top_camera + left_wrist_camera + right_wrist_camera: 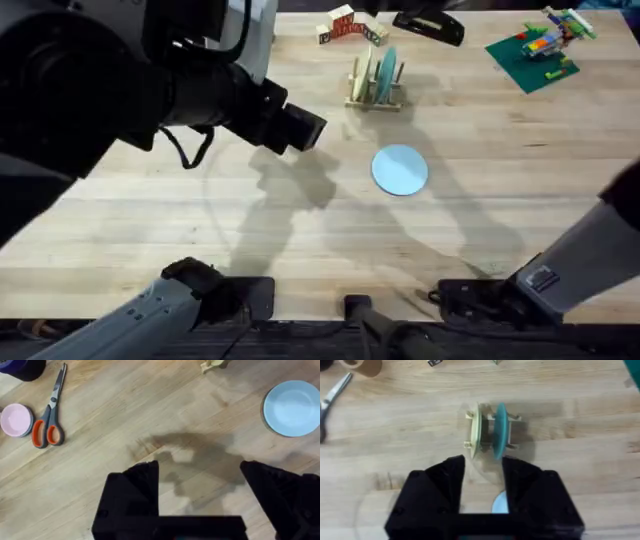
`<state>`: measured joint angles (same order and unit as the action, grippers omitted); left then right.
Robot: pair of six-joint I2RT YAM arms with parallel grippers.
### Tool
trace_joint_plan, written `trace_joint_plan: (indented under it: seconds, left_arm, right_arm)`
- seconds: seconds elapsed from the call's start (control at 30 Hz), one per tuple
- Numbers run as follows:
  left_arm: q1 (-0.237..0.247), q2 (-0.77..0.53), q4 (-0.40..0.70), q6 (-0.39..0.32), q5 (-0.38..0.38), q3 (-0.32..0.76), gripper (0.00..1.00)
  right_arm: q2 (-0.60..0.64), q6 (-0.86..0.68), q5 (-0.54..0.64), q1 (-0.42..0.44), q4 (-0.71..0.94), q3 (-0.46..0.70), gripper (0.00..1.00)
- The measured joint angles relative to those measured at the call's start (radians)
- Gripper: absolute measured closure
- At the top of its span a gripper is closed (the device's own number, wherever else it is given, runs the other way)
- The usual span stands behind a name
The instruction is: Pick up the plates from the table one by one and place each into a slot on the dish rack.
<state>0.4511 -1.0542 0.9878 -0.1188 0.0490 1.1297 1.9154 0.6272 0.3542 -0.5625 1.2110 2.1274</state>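
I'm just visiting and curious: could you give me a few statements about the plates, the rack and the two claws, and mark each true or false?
1. A light blue plate lies flat on the table. True.
2. The dish rack is empty. False: two plates stand in it, one cream, one teal.
3. The left gripper holds the scissors. False: it is open, holding nothing.
4. The right gripper is open. True.
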Motion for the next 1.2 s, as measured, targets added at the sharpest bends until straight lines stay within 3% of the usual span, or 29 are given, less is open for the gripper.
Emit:
trace_joint_plan:
  seconds: [0.1, 0.17, 0.23, 0.5, 0.83, 1.03, 1.2]
  left_arm:
    - [0.000, 0.000, 0.000, 0.000, 0.000, 0.000, 0.007]
    - [0.000, 0.000, 0.000, 0.000, 0.000, 0.000, 0.008]
    - [0.000, 0.000, 0.000, 0.000, 0.000, 0.000, 0.006]
    - [0.000, 0.000, 0.000, 0.000, 0.000, 0.000, 0.007]
    - [0.000, 0.000, -0.001, 0.000, 0.000, 0.000, 0.007]
    - [0.000, 0.000, -0.015, 0.000, 0.000, 0.000, 0.007]
    - [0.000, 0.000, -0.019, 0.006, -0.001, 0.000, 0.007]
  right_arm:
    - [-0.037, -0.025, 0.000, 0.000, 0.042, 0.010, 0.383]
    - [-0.055, -0.048, 0.000, 0.000, 0.071, 0.011, 0.101]
    - [-0.072, -0.075, 0.000, 0.000, 0.104, 0.011, 0.013]
    - [-0.151, -0.151, -0.001, 0.013, 0.253, 0.011, 0.007]
    - [-0.236, -0.159, -0.003, 0.153, 0.394, -0.017, 0.009]
    - [-0.409, -0.157, -0.008, 0.211, 0.300, -0.259, 0.009]
    - [-0.608, -0.199, -0.085, 0.263, 0.147, -0.506, 0.009]
